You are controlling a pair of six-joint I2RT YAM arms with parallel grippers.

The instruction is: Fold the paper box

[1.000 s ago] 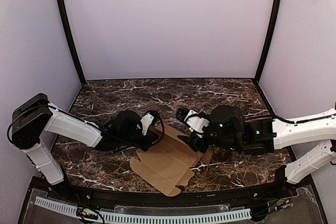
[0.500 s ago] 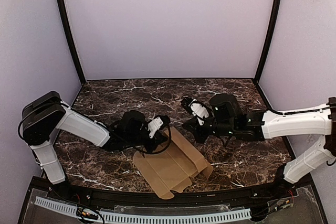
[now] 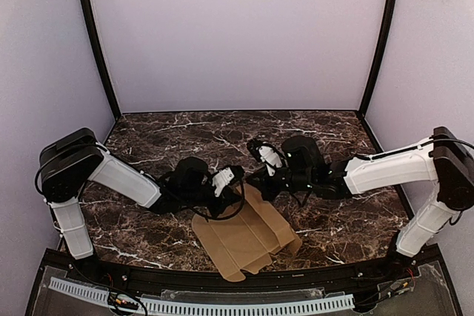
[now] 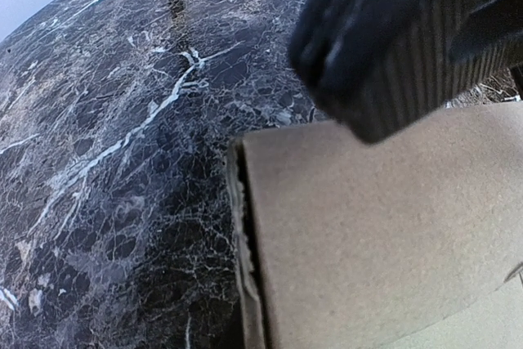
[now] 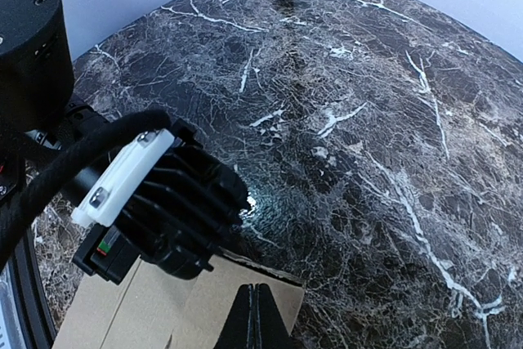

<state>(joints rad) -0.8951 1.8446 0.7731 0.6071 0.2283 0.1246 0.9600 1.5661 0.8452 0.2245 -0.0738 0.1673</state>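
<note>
The paper box (image 3: 241,238) is a flat brown cardboard sheet lying at the near middle of the marble table, with its far part doubled over. My left gripper (image 3: 235,182) is at the sheet's far left corner. Its fingers are hidden under the cardboard (image 4: 376,234) that fills the lower right of its wrist view, and it is shut on that doubled edge. My right gripper (image 5: 256,310) is shut, its tips together above the cardboard's far corner (image 5: 188,308). It sits right beside the left gripper's black body (image 5: 163,210). From above, the right gripper (image 3: 256,181) nearly touches the left one.
The dark marble table (image 3: 318,131) runs back to lilac walls, with black corner posts (image 3: 95,42) on either side. Both arms reach in low from the sides and meet over the sheet's far edge. A black rail (image 3: 222,280) lines the near edge.
The right gripper has shut and moved left to the sheet's far corner. The left gripper has shifted right with the sheet, whose far panel still lies folded over.
</note>
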